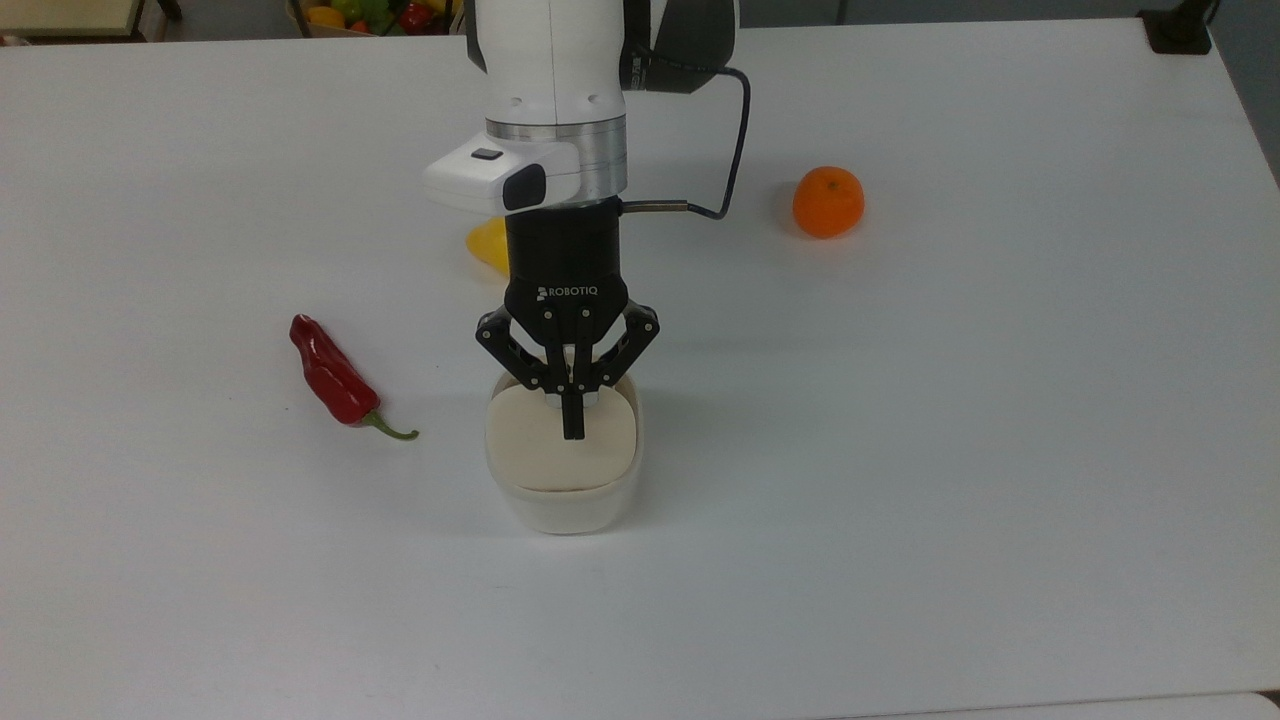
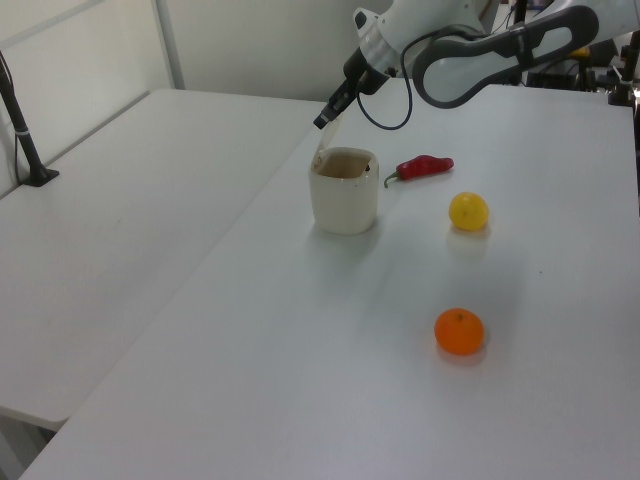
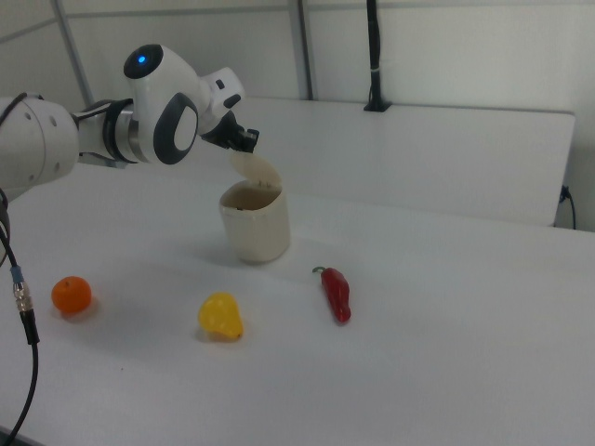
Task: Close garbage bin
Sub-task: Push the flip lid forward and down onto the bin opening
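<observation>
the garbage bin (image 1: 562, 500) is set mid-table, its lid (image 1: 560, 450) raised and tilted. the gripper (image 1: 572, 430), fingers pressed together and empty, is held against the lid. in the top view, a red chili (image 1: 330, 375) lies at nine o'clock and an orange (image 1: 828, 201) at two o'clock.

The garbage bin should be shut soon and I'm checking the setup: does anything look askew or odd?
Only the garbage bin itself: its lid stands tilted, the mouth partly open, with the gripper at the lid. Nothing looks spilled or damaged.
</observation>
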